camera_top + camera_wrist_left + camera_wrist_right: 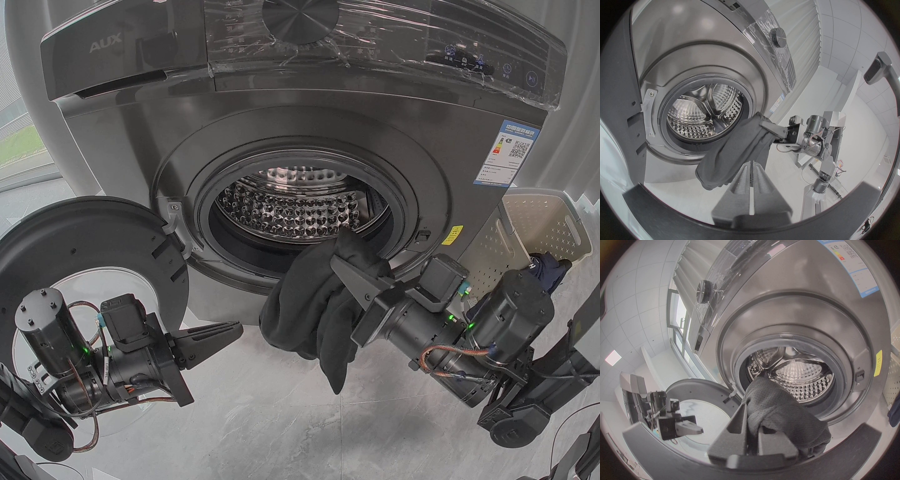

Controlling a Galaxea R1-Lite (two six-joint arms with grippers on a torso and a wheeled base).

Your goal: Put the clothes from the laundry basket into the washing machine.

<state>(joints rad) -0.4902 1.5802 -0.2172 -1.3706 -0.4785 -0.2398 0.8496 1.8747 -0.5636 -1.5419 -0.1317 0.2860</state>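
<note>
We log the right gripper (342, 267) clenched on a bunched fold of the dark garment (306, 309), which looks limp, light and trailing just before the washing machine (300, 119) opening's lower rim, so grip high; left gripper (230, 330) pinched closed, empty.

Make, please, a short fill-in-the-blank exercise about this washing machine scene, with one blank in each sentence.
1. The washing machine's door stands ____.
2. The right gripper is ____ on the dark garment.
3. The left gripper holds ____.
4. The laundry basket stands beside the machine, on the robot's ____.
Missing words: open; shut; nothing; right.
</note>
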